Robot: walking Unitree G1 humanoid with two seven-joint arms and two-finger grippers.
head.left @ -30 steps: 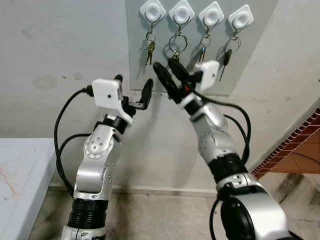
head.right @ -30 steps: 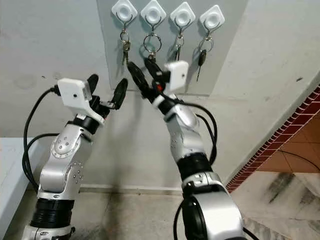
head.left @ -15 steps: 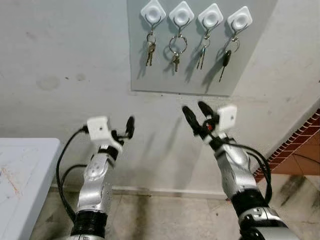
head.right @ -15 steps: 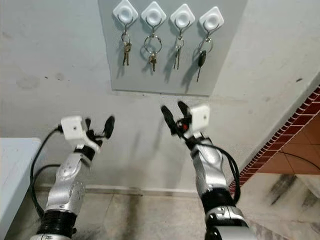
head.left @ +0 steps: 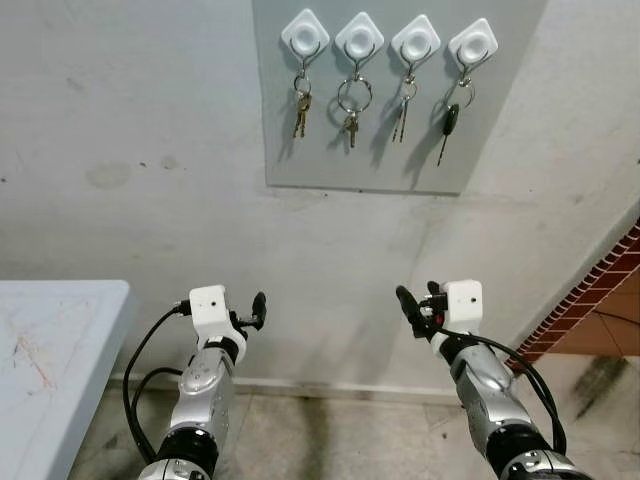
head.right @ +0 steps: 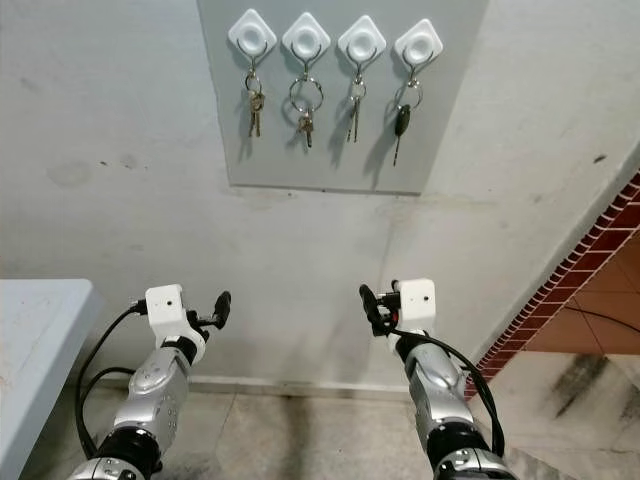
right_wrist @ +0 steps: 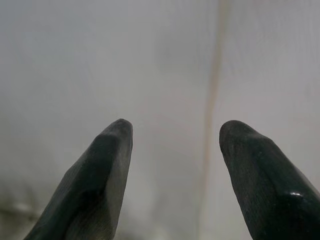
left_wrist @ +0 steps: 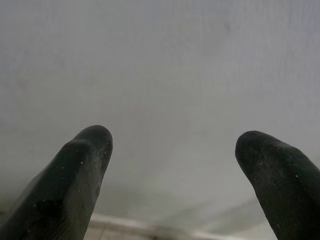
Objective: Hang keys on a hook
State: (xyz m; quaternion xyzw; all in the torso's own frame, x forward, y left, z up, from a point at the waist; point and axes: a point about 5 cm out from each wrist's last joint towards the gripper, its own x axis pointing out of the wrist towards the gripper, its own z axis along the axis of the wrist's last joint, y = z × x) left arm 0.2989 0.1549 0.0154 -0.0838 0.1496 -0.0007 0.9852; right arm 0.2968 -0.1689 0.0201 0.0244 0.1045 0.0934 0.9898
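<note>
Change since a second ago: both arms lowered away from the hooks [head.left: 388,42], well below the board; second key set [head.left: 350,108] hangs on its hook, so hanging appears done. Left tool [head.left: 255,308]: fingers spread, empty, facing the wall. Right tool [head.left: 418,305]: fingers spread, empty.
</note>
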